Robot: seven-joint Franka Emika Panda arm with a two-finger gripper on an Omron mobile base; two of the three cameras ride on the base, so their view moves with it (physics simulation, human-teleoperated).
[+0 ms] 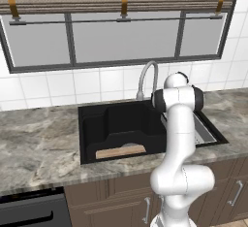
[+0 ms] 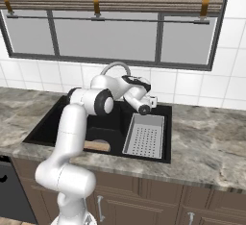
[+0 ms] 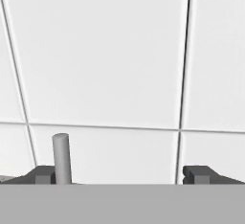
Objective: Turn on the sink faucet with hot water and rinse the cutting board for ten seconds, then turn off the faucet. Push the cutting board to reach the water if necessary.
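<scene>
The black sink [image 1: 121,124] [image 2: 53,123] is set into the marble counter under the window. Its silver gooseneck faucet [image 1: 147,75] [image 2: 115,67] arches up at the back rim. A tan cutting board [image 1: 121,151] [image 2: 97,145] lies flat at the basin's front. My gripper [image 2: 153,100] [image 3: 122,175] is open at the back of the sink, close to the tiled wall and to the right of the faucet. In the hand view a slim grey faucet handle [image 3: 61,158] stands upright just inside my left fingertip [image 3: 43,174], apart from the right one. The water is out of view.
A grey perforated drainboard tray [image 2: 144,135] [image 1: 206,131] fills the sink's right part. The white tile wall [image 3: 105,55] is directly ahead of the hand. Marble counter [image 2: 206,137] spreads on both sides, with cabinet doors [image 1: 227,192] below.
</scene>
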